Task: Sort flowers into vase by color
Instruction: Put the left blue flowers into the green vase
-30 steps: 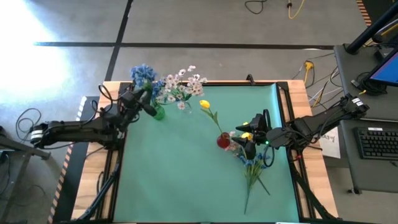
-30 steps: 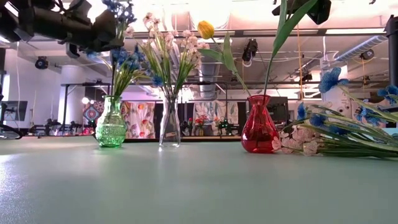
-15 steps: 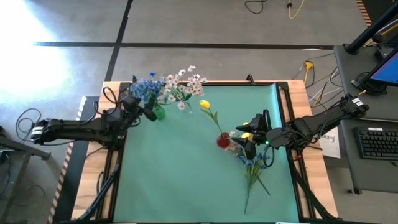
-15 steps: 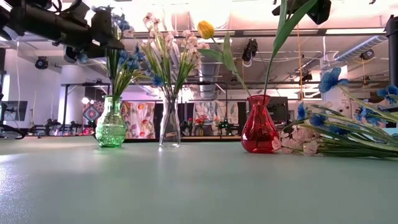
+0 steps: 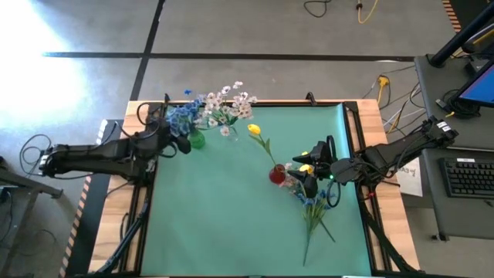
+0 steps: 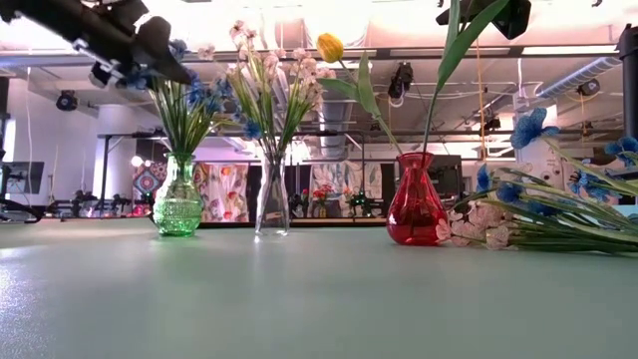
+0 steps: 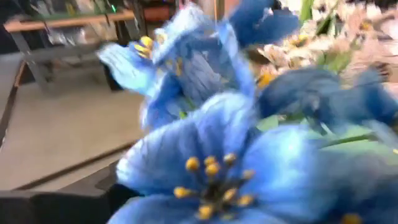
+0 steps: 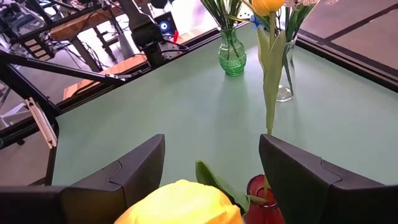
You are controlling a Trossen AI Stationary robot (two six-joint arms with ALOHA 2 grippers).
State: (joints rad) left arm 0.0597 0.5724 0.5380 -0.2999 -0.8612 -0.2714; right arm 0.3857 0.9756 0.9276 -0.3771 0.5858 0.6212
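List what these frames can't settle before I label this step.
- Left end effector state: left wrist view filled by blurred blue flowers; too small in high view.
- Whether the right end effector grips the yellow bud: bud cut off by the right wrist picture's edge.
- Loose flowers count: cut off by the low view's edge, tangled in high view.

Grey concrete floor (image 5: 255, 31), desk with keyboard (image 5: 469, 176) at side.

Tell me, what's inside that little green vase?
The green vase holds blue flowers on thin green stalks, which rise from its neck and fan out. How far down the stalks reach cannot be seen through the textured glass.
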